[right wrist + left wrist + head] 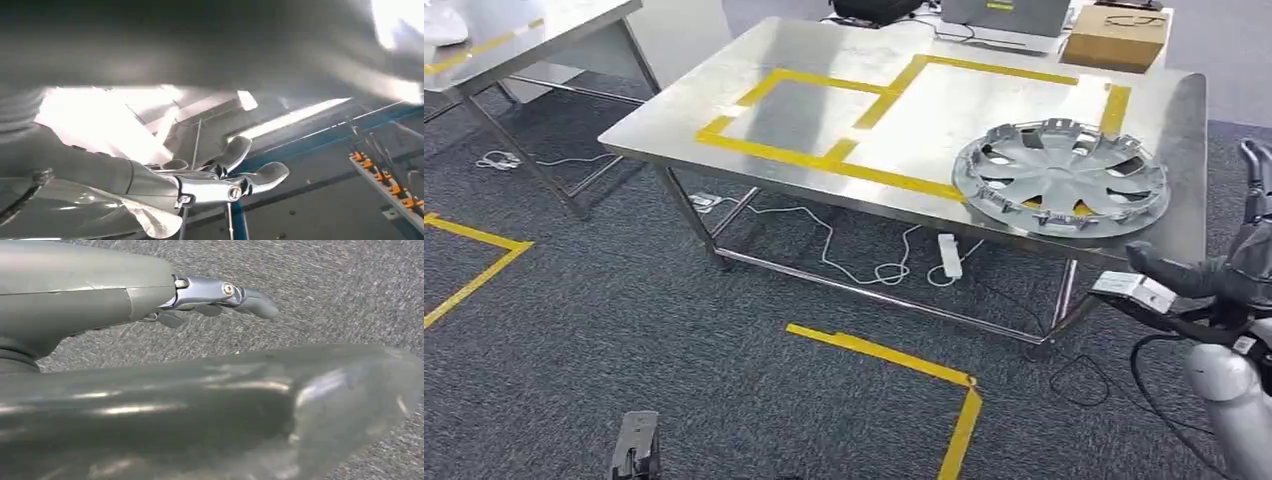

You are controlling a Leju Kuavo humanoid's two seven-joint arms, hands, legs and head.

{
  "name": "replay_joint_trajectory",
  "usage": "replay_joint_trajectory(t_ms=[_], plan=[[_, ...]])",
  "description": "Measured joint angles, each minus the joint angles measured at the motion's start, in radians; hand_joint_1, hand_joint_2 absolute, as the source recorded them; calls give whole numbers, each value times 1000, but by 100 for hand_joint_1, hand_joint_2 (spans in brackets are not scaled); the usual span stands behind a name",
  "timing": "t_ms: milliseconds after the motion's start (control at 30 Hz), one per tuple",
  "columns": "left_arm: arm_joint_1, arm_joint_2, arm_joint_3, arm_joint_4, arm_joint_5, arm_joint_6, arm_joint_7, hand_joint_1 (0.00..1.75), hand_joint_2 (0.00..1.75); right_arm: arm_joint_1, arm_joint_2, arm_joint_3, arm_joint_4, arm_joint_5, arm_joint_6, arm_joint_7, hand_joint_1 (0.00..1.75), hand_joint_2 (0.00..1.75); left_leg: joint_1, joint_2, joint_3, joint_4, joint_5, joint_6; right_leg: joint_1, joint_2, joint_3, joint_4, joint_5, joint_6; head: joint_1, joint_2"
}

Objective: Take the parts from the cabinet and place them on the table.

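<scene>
Silver plastic hubcap [1061, 177] lies flat on steel table [824, 60] w/ yellow tape, at its near right corner. Right hand [220, 175] raised beside table, fingers spread, empty. Left hand [220, 297] over grey carpet [325, 295], fingers extended, empty.

Steel tables: two, the main table [754, 60] and a second table [554, 25] at far left.

Hubcaps: one, silver hubcap [1061, 178], lying on the main table's near right part.

Cardboard boxes: one, cardboard box [1117, 38] at the far edge.

Taped yellow rectangles on the main tabletop: two, side by side, smaller rectangle [796, 118] and larger rectangle [984, 105].

White power strips: one, power strip [949, 255] on the carpet under the table.

Robot hands: two, left hand [220, 297] and right hand [225, 175].
</scene>
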Motion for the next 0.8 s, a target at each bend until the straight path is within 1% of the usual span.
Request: replay_joint_trajectory(t_ms=[33,67,100,133,167,200,233,267,300,333,367,400,433,467,500,533,567,600,633,667,700,733,767,800], plan=[[0,0,0,0,0,0,0,0,0,0,2,0,0,0,0,0,0,175,0,0,23,-50,38,3,0,-3,0,1,0,0,0,0],[-1,0,0,0,-1,0,0,0,0,0,3,0,0,-2,0,0,0,175,0,3,66,-142,88,8,0,-7,2,2,-2,1,0,0],[-1,1,0,0,-1,0,0,0,0,0,3,0,0,-5,0,0,0,175,-2,16,108,-231,125,14,1,-12,4,2,-3,2,0,0],[-1,1,0,0,-1,0,0,0,0,0,4,0,0,-6,0,0,0,175,-8,42,135,-285,122,20,6,-17,3,2,-6,5,0,0],[-3,1,0,0,-1,0,0,0,0,0,4,0,0,-8,-1,0,0,175,-16,46,139,-297,123,27,9,-22,-1,3,-6,9,0,0],[-3,1,0,0,-1,0,0,0,0,0,4,0,0,-9,-1,0,0,175,-15,42,134,-301,120,31,10,-30,-1,4,-5,13,2,0],[-3,1,0,0,0,0,0,0,0,0,5,0,0,-11,-1,0,0,175,-16,32,132,-304,115,37,9,-38,-2,3,-6,19,0,0],[-2,2,0,0,0,0,0,0,0,-1,5,0,-1,-11,-1,0,0,175,-14,24,130,-308,118,42,10,-48,0,1,-6,25,2,0],[-2,2,0,0,0,0,0,0,0,-1,5,0,-1,-11,-1,0,0,175,-5,17,134,-320,126,52,6,-41,-7,6,-17,32,0,0],[-2,2,0,0,0,0,-1,0,0,-2,5,0,-1,-11,-1,0,0,175,-6,10,133,-322,128,57,6,-18,-18,29,-37,34,5,0],[-3,2,0,0,0,0,-1,0,0,-2,5,0,-1,-11,-1,0,0,175,-6,2,131,-322,130,60,6,-3,-50,99,-76,35,7,0],[-3,0,0,0,0,0,-1,0,0,-1,5,0,-1,-11,-1,2,0,175,-7,-5,128,-322,131,61,6,4,-93,190,-116,37,8,0],[-2,0,0,0,0,0,-1,0,0,0,6,0,-1,-11,-1,2,0,175,-8,-11,127,-322,131,61,6,6,-122,248,-139,39,7,0],[-1,0,0,0,0,0,-1,0,0,2,6,0,-1,-11,-1,2,0,175,-8,-15,126,-321,132,62,6,7,-143,289,-151,39,8,0],[1,0,0,0,0,0,-1,0,0,3,6,0,0,-11,-1,2,0,175,-9,-23,126,-321,133,62,7,8,-167,330,-156,40,7,0],[1,1,0,0,0,0,-1,0,0,3,6,0,0,-11,-1,2,0,175,-10,-28,126,-321,133,63,7,8,-169,329,-145,39,7,0],[2,1,1,0,0,0,-1,0,0,3,6,0,0,-11,-1,2,0,175,-10,-39,127,-320,133,63,7,9,-154,289,-108,37,8,0],[2,0,1,0,0,0,-1,0,0,2,6,0,0,-11,-1,2,0,175,-10,-50,129,-319,134,62,7,14,-111,195,-50,33,7,0],[1,0,1,0,0,0,-1,0,0,1,6,0,0,-11,-1,2,0,175,-10,-60,131,-318,134,62,7,30,-65,98,-1,27,8,0],[1,-2,1,0,0,0,-1,0,0,-1,6,0,0,-11,-1,2,0,175,-8,-67,129,-318,134,60,6,75,-38,29,17,21,7,0],[-2,-2,1,0,0,0,-1,0,0,1,7,0,0,-12,-1,2,0,175,-11,-78,118,-312,138,52,3,94,-22,12,14,18,4,0],[-1,-2,1,0,1,0,-1,0,0,-2,6,-1,0,-11,-2,2,0,175,-7,-84,108,-311,142,46,5,84,-19,1,8,18,10,0],[2,-3,1,0,1,0,-1,0,0,-1,7,0,-1,-11,-2,2,0,175,-3,-94,103,-312,147,38,8,77,-25,5,9,18,7,0],[4,-3,1,0,1,0,-1,0,0,-1,7,0,-1,-11,-2,2,0,175,-1,-104,101,-314,151,32,9,69,-25,5,9,17,9,0]])
